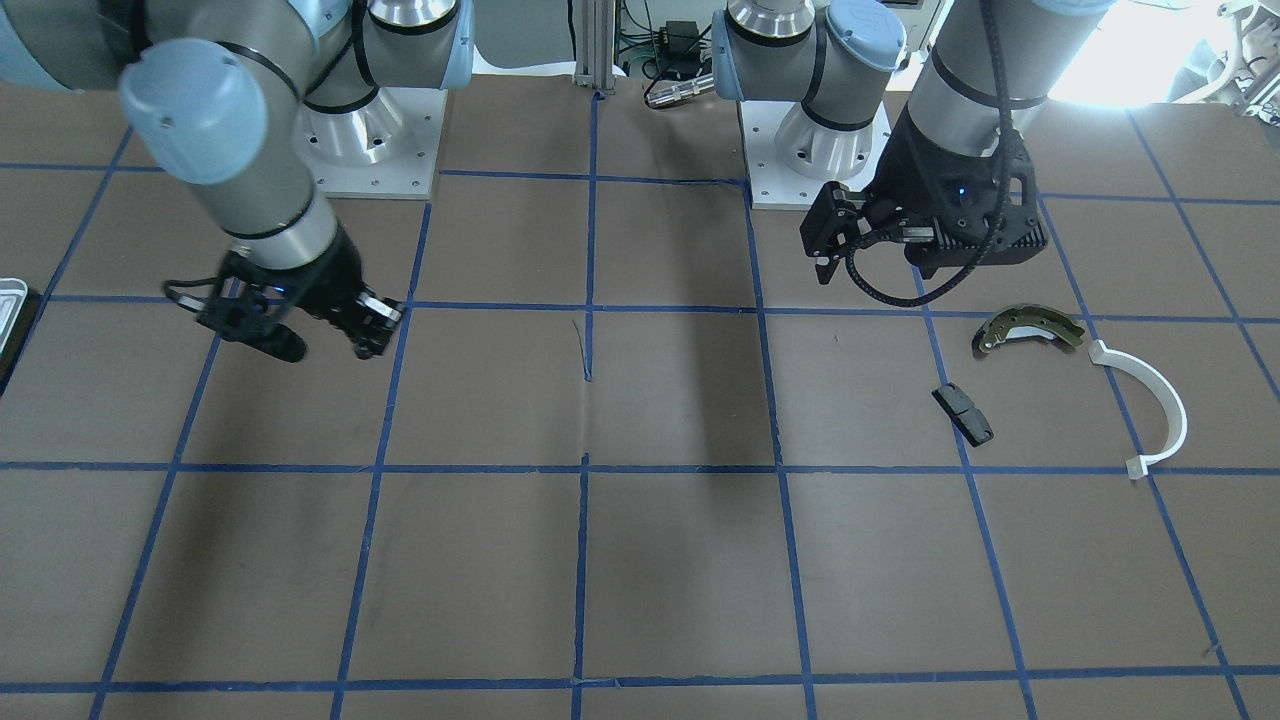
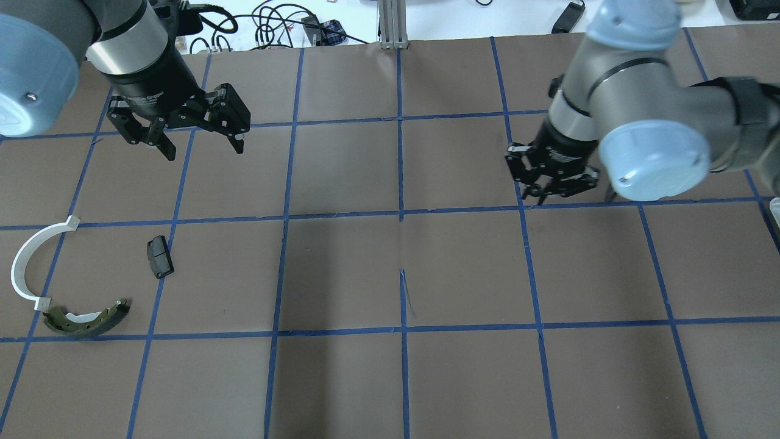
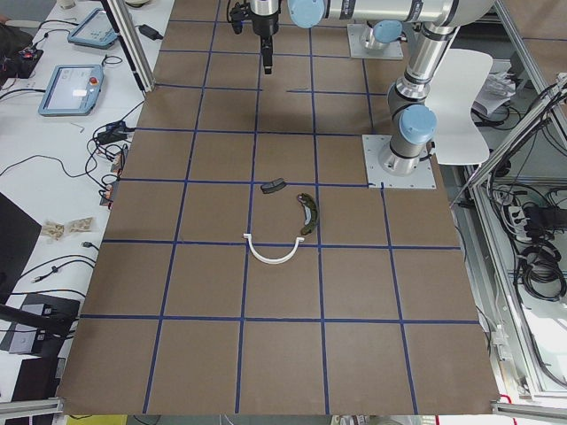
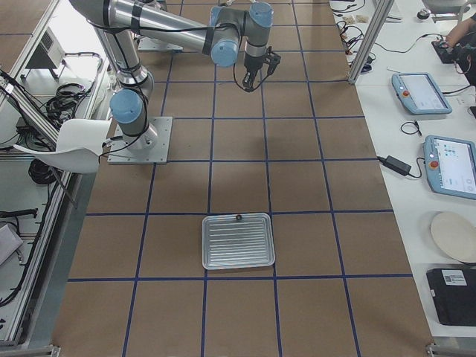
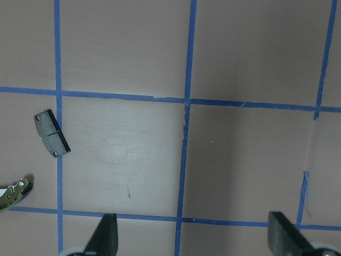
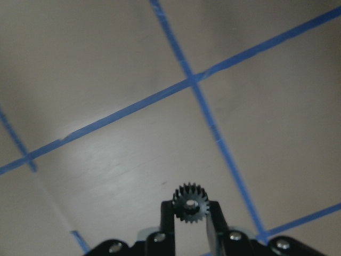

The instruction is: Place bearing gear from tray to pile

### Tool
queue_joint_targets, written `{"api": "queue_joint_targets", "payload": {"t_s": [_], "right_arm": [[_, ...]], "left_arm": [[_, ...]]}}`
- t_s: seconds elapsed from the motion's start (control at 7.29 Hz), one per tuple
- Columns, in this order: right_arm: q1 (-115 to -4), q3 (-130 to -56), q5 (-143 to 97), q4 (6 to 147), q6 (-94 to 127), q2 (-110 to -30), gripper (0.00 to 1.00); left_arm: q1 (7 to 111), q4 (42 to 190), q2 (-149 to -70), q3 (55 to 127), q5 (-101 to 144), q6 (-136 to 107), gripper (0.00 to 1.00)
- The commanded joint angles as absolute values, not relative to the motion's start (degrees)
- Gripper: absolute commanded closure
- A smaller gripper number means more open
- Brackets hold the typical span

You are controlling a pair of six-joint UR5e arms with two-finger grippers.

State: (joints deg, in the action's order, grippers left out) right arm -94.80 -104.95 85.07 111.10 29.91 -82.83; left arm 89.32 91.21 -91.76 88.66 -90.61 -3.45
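My right gripper is shut on a small black toothed gear and holds it above the bare brown table; it also shows in the overhead view. My left gripper is open and empty, and hangs above bare table beside the pile. The pile is an olive brake shoe, a white plastic arc and a black oblong block. The ribbed silver tray lies far to my right; only its edge shows in the front view.
A small dark part sits at the tray's far rim. The table is brown paper with a blue tape grid. Both arm bases stand at the robot's side. The black block also shows in the left wrist view.
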Motion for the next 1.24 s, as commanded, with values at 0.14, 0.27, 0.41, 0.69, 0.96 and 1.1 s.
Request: {"api": "queue_joint_targets", "payload": {"t_s": [0.14,0.27,0.41,0.69,0.96,1.1], "right_arm": [[-108.09,-102.93,84.54,128.83,44.28,-68.41,1.0],[-109.15,-101.61,84.29,128.85,44.73,-66.03,0.95],[-109.33,-100.12,83.24,128.85,45.78,-63.66,0.74],[-110.04,-98.09,84.28,127.63,45.27,-62.05,0.0],[-107.86,-97.73,84.55,123.52,39.24,-65.8,0.0],[-103.93,-97.82,85.86,116.44,31.8,-71.22,0.0]], "left_arm": [[89.03,90.97,-93.51,90.95,-90.62,-3.07,0.0],[88.77,86.88,-93.78,93.49,-90.53,-1.94,0.0],[87.9,80.83,-93.95,96.73,-90.61,-0.63,0.0],[87.28,78.14,-94.04,99.58,-90.52,-0.79,0.0],[87.28,78.13,-95.09,98.1,-89.74,-1.57,0.0],[88.06,78.31,-95.79,97.04,-89.65,-2.45,0.0]]}}
